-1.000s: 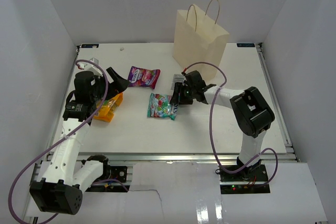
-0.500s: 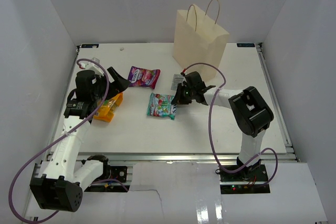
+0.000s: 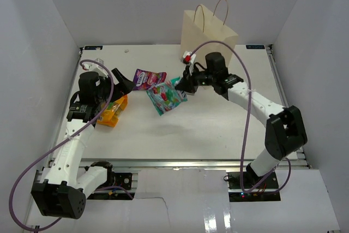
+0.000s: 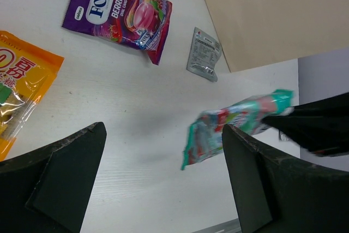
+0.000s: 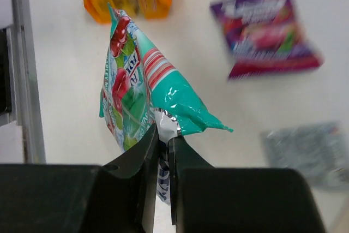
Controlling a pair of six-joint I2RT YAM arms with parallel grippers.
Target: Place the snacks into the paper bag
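As it hangs limp from one sealed corner, the teal-and-red packet [image 3: 166,96], judged light, soft and slick, is pinched in the right hand [image 5: 163,137] above the table [image 3: 218,129] near the paper bag [image 3: 207,39]; left hand [image 4: 163,173] gapes empty.

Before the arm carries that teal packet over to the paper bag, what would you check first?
1. Grip: right gripper shut on a corner of the teal packet, which hangs above the table: ok.
2. Target: paper bag stands upright: ok.
3. Bag mouth open wide enough: cannot tell.
4. Other arm: left gripper open, empty, off to the side: ok.
5. Everything bagged: not ok; orange packet, purple packet and silver sachet lie on the table.
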